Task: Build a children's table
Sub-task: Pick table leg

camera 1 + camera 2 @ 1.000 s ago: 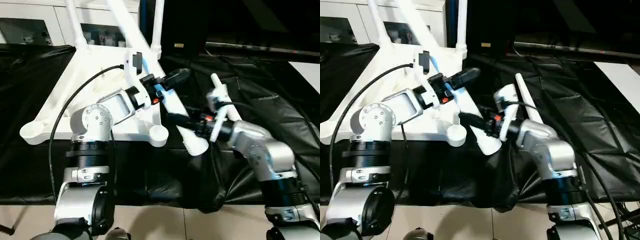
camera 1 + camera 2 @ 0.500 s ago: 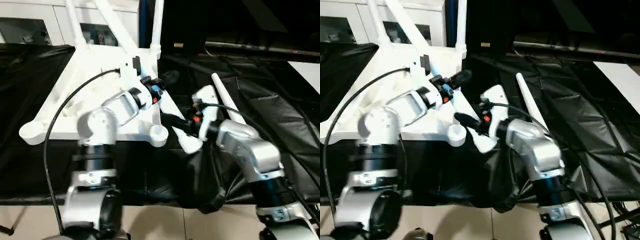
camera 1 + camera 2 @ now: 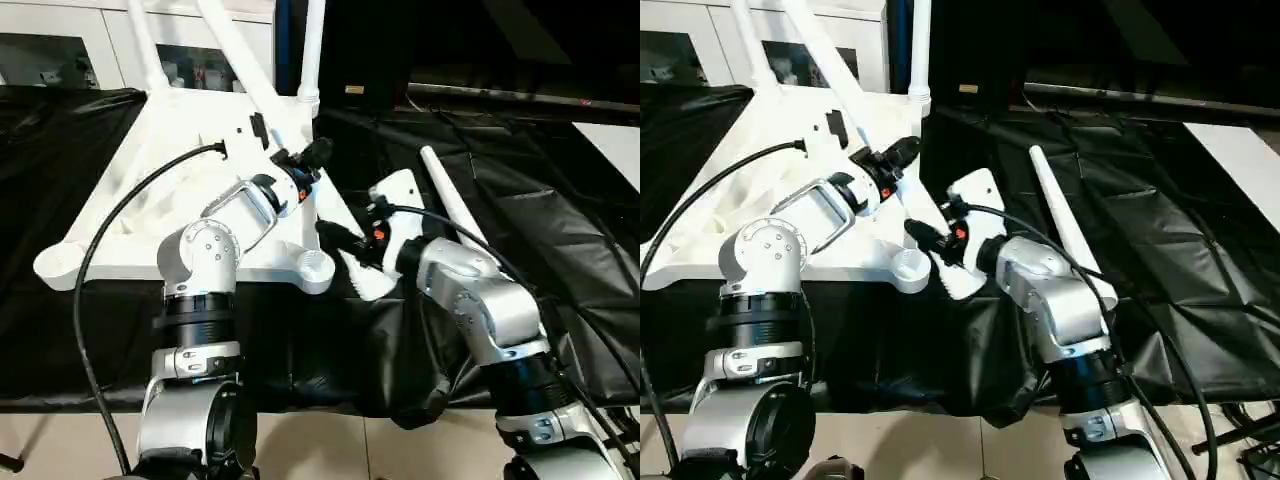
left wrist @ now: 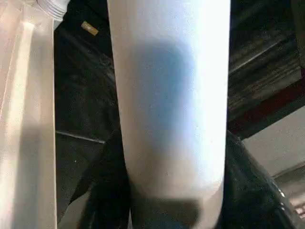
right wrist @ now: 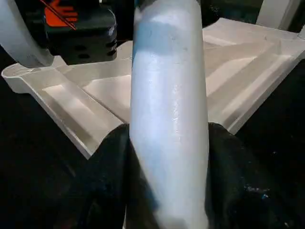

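The white table top (image 3: pixel 120 235) lies upside down on black cloth, ribbed underside up. One white leg (image 3: pixel 240 55) slants over it from the far left down to its flared end (image 3: pixel 372 283), just right of the near right corner socket (image 3: pixel 315 268). My left gripper (image 3: pixel 312 158) is shut on this leg at mid-length; the left wrist view has the leg (image 4: pixel 167 95) between black fingers (image 4: pixel 107 195). Lower down, my right gripper (image 3: pixel 335 232) is shut on the same leg (image 5: pixel 169 119), near the flared end.
Two legs (image 3: pixel 312 45) (image 3: pixel 145 45) stand upright at the top's far corners. A loose leg (image 3: pixel 450 200) lies on the cloth to the right of my right arm. White cabinets (image 3: pixel 60 55) line the back; a pale surface (image 3: pixel 615 140) is at far right.
My left gripper has closed around the slanted leg. Both arms and the leg have shifted left, bringing the flared end closer to the near right corner socket.
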